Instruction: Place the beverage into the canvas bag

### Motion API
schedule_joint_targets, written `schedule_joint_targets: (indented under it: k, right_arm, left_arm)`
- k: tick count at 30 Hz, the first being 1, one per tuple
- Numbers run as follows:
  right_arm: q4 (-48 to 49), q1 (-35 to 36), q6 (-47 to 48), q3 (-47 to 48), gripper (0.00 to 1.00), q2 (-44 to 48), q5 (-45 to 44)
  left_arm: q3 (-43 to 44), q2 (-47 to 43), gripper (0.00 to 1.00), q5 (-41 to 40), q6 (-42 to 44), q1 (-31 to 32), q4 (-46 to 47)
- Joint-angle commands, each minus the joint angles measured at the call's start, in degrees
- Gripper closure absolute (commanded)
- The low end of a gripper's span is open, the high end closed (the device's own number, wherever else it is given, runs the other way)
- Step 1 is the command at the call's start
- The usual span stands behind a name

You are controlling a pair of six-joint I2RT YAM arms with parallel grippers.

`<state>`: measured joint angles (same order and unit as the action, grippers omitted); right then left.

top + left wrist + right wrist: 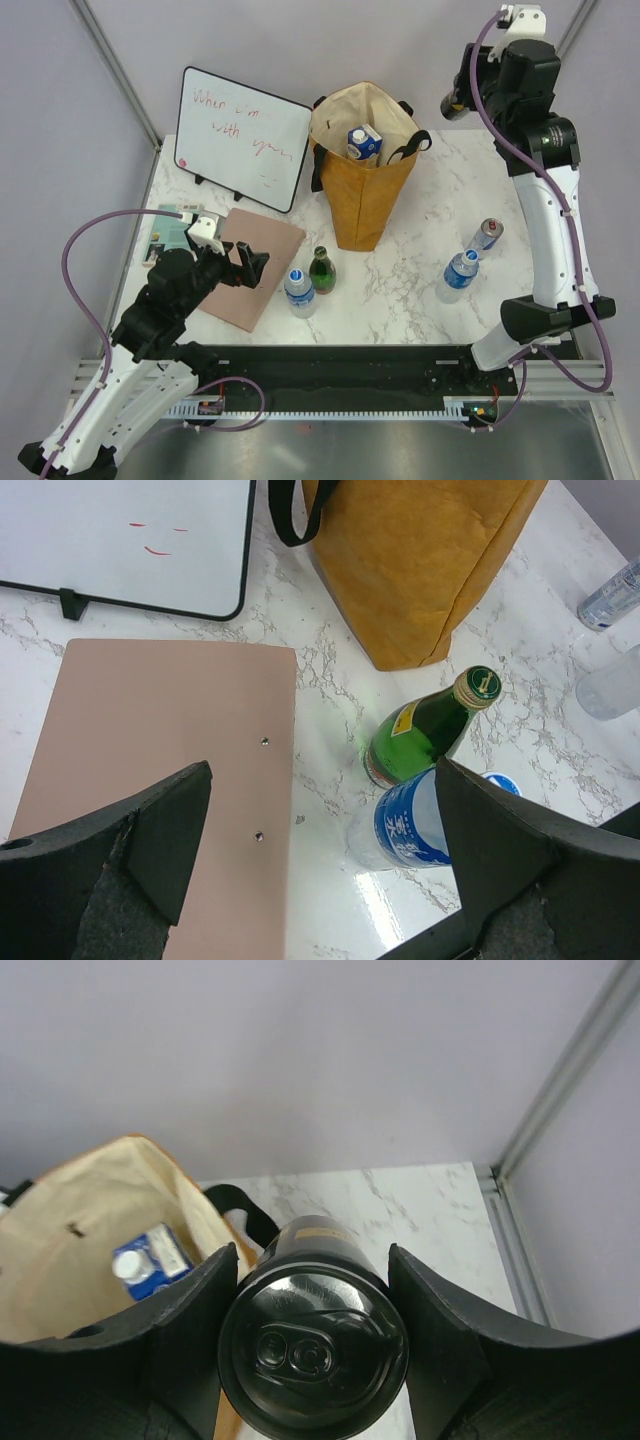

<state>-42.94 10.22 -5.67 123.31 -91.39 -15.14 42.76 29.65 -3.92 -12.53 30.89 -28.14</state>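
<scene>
My right gripper [455, 100] [312, 1256] is raised high at the back right and is shut on a black beverage can [312, 1350], whose pull-tab top faces the wrist camera. The can hangs just right of the canvas bag [365, 190] [80, 1220], a tall mustard-brown tote with a cream lining and black handles. A blue-and-white carton [364, 143] [150, 1260] lies inside the bag. My left gripper [250, 262] [322, 770] is open and empty above the table's front left, over the edge of a pink board [150, 730].
A green glass bottle [321, 270] [420, 735] and a blue-labelled water bottle [299, 291] [410, 825] stand in front of the bag. Another water bottle [459, 276] and a can [486, 235] stand at the right. A whiteboard [240, 135] leans at the back left.
</scene>
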Motion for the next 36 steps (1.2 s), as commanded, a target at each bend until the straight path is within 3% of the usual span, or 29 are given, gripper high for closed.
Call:
schedule_joint_targets:
  k: [1,18,36]
  right_arm:
    - [8.7,4.6,1.9,6.5,1.0,1.0,2.7]
    - [18.5,13.0,0.3,3.2,1.0,-8.7,19.2]
    - [20.5,16.5,8.5,1.5,1.0,-20.3,21.1]
  left_arm:
    - [0.0,0.2,0.0,0.4,1.1,0.3,2.1]
    - [0.0,0.3,0.01,0.5,1.1,0.2,2.2]
    - [0.0,0.3,0.0,0.6,1.1,0.2,2.2]
